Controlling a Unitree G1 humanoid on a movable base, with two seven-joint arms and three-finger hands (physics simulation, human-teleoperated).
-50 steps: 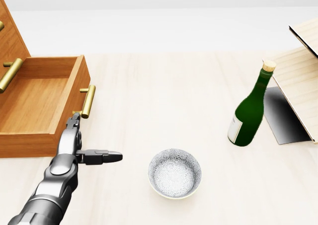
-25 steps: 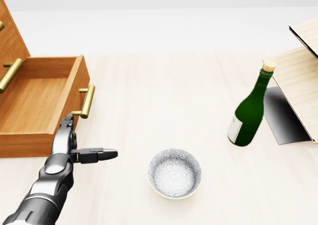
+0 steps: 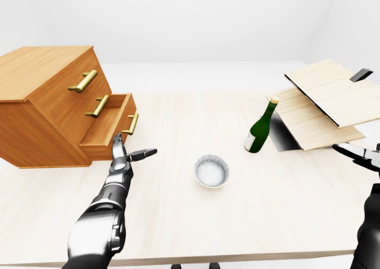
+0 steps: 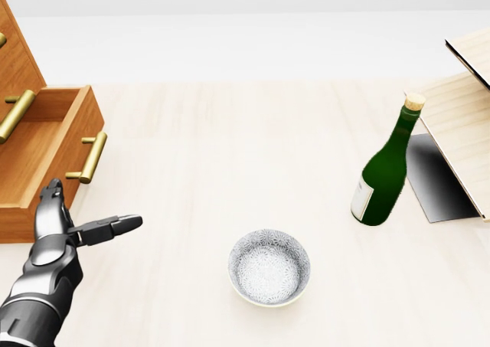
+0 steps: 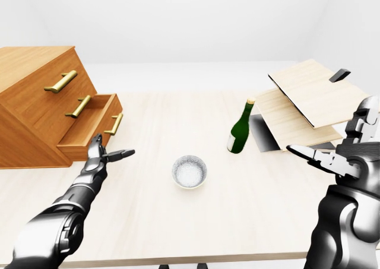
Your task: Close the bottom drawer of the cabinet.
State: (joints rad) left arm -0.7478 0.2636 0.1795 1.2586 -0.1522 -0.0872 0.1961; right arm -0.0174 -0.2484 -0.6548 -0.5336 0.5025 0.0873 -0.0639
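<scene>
One cabinet [image 3: 47, 103] stood at the left-eye view's left, its bottom drawer [image 3: 113, 126] partly open. The left robot hand [image 3: 126, 156], fingers spread, touched the drawer's front. In the right-eye view, the right robot hand [image 5: 338, 156] hovered spread, well right of the cabinet, above the surface [image 5: 237, 192].

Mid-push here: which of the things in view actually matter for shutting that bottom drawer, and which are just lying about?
For the job:
bottom drawer, partly open
its brass handle
cabinet
left hand, fingers open, at the drawer front

Lying about:
green bottle, upright
patterned bowl
light wooden boards
right hand, open, away from the drawer
</scene>
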